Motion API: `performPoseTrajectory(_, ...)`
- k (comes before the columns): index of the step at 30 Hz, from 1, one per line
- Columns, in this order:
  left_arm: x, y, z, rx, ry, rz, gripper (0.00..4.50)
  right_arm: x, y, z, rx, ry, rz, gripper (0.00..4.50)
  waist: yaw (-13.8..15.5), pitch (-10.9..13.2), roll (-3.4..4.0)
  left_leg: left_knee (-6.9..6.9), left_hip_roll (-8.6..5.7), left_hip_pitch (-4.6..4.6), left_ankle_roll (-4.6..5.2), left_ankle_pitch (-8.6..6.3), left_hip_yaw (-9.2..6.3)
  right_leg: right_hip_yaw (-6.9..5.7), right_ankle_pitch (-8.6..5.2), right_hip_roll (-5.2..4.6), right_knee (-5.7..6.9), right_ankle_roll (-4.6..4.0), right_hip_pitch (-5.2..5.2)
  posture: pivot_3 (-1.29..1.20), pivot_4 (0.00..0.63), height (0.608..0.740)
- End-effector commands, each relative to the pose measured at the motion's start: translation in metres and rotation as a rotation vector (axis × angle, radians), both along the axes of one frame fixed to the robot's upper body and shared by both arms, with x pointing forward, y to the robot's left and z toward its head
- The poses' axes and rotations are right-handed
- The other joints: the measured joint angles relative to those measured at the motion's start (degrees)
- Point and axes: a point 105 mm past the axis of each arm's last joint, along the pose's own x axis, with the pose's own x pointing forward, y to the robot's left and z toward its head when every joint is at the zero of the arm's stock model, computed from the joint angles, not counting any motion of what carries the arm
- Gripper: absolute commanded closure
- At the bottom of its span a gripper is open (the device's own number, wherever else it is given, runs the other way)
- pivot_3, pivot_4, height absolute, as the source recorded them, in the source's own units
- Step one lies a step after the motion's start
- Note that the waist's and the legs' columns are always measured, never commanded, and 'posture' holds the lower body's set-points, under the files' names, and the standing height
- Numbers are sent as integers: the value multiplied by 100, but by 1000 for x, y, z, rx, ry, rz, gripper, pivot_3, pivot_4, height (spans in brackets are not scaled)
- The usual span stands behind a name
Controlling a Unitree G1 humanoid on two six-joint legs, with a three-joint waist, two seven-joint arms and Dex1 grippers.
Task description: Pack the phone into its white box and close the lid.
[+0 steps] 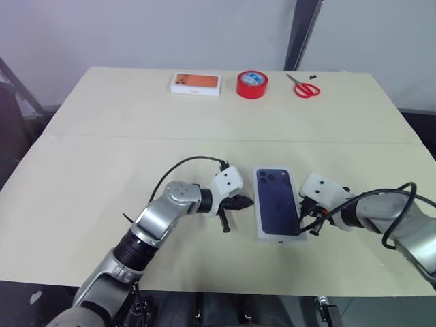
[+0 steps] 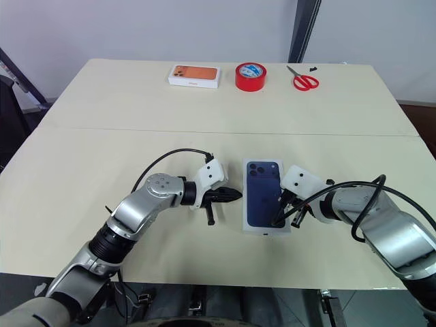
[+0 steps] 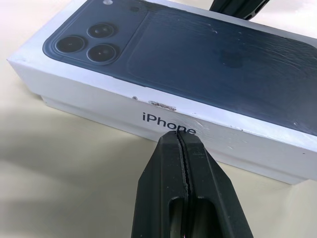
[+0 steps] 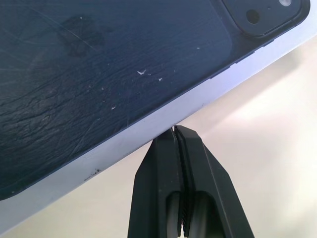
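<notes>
The lid, white with a dark blue phone printed on top, lies flat over the white box on the table's near middle. A thin strip of the white box shows under the lid's side wall. The phone is hidden. My left gripper is shut and empty, its tip against the lid's left side wall by the printed word. My right gripper is also shut and empty, with its tip touching the lid's right edge. The two grippers flank the lid, left gripper on one side and right gripper on the other.
At the far edge of the beige table stand a white box printed with an orange phone, a red tape roll and red scissors. Black cables loop over both wrists.
</notes>
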Motion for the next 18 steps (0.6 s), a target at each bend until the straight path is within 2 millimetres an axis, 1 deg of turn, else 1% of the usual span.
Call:
performPoseTrajectory(1,-1,-6,11,-23,-37,-20,4500,3,4,10,9,-48,21,4443,0,0,0,0,0,0,0,0,0,0,0,0,0,0,0,0,150,725)
performPoseTrajectory(18,3,-9,12,-35,-45,-2,4500,4,-2,9,0,-52,-6,4443,3,0,0,2,-1,0,-1,0,0,0,0,0,2,0,1,0,150,725)
